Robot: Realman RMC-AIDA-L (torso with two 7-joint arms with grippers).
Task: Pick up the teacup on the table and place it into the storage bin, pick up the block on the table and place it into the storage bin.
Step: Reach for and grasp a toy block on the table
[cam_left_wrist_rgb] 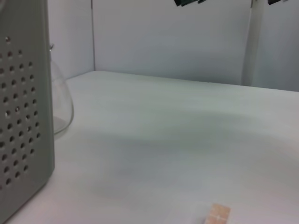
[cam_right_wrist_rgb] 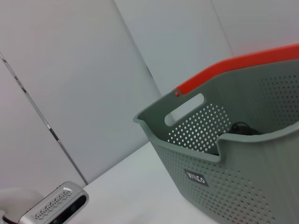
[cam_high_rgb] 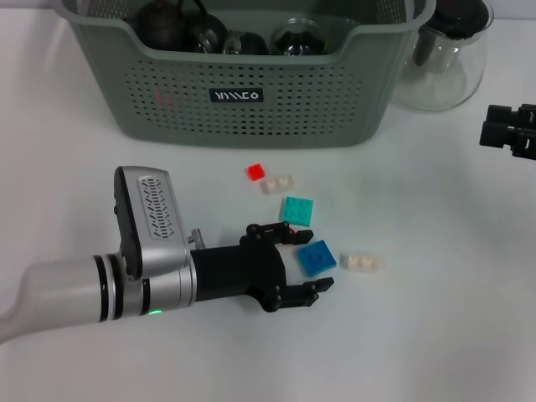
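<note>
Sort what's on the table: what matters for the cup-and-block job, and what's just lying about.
Job: storage bin; dark teaware inside it; red, teal, blue and two white blocks; open left claw at the blue block.

Lying about: glass pitcher; right claw, parked aside.

The left gripper (cam_high_rgb: 303,258) lies low on the table (cam_high_rgb: 435,335), jaws spread around the blue block (cam_high_rgb: 317,257). The storage bin (cam_high_rgb: 243,84) stands behind.

A clear glass pitcher (cam_high_rgb: 442,63) with a dark lid stands at the far right of a white worktop (cam_high_rgb: 435,335), close to pale walls. Dark round teaware (cam_high_rgb: 180,25) sits together at the far edge of the view
</note>
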